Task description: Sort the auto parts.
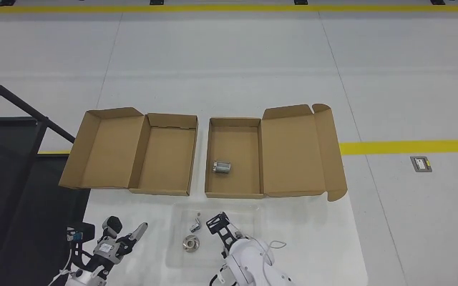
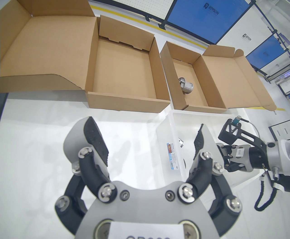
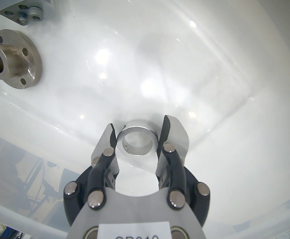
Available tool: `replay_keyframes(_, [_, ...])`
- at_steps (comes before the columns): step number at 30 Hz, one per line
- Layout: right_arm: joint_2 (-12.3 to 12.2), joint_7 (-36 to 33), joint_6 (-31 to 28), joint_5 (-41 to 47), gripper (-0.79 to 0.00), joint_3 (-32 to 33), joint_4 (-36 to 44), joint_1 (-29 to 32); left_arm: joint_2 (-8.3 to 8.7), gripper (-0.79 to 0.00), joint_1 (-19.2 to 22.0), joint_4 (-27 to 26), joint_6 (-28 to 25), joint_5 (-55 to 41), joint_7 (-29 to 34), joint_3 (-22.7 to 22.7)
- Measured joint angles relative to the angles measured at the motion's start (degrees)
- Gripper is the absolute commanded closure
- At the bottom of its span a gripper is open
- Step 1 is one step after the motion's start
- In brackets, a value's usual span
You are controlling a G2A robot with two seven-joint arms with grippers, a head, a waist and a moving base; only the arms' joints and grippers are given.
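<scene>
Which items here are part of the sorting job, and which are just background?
Job: metal ring in the right gripper, flanged hub and screw block in the clear bin, ribbed cylinder in the right box, left box, open left gripper.
Just about: yellow floor line, floor plate, black frame, blue panels.

The left gripper (image 2: 146, 126) and right gripper (image 3: 138, 123) match: grey metal plates (image 2: 145, 208), black ribbed pads (image 2: 95, 138), black curved links (image 2: 93, 167), shiny round screws (image 2: 107, 192), a white label (image 3: 134, 230) at the base. A black coiled cable (image 2: 264, 193) hangs off the right arm's white wrist (image 2: 284, 147).
</scene>
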State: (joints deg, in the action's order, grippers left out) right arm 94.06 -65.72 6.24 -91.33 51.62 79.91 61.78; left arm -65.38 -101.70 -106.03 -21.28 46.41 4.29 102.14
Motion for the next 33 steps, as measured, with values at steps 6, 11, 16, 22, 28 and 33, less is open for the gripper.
replay_keyframes(6, [0.04, -0.44, 0.33, -1.36, -0.071, -0.03, 2.42, 0.60, 0.00, -0.785, 0.00, 0.00, 0.00, 0.00, 0.00, 0.00])
replay_keyframes(11, [0.00, -0.78, 0.44, -3.05, -0.034, -0.07, 4.88, 1.47, 0.00, -0.785, 0.00, 0.00, 0.00, 0.00, 0.00, 0.00])
replay_keyframes(16, [0.07, 0.96, 1.21, -4.17, 0.000, 0.02, 6.23, 1.98, 0.00, -0.785, 0.00, 0.00, 0.00, 0.00, 0.00, 0.00])
replay_keyframes(22, [0.16, 4.81, 2.98, -5.38, 0.000, 0.51, 8.36, 2.89, 0.00, -0.785, 0.00, 0.00, 0.00, 0.00, 0.00, 0.00])
replay_keyframes(28, [0.01, 11.84, 6.16, -8.85, 0.000, 0.36, 14.06, 5.98, 0.00, -0.785, 0.00, 0.00, 0.00, 0.00, 0.00, 0.00])
replay_keyframes(33, [-0.12, 19.06, 8.81, -9.86, 0.000, 0.56, 19.27, 9.49, 0.00, -0.785, 0.00, 0.00, 0.00, 0.00, 0.00, 0.00])
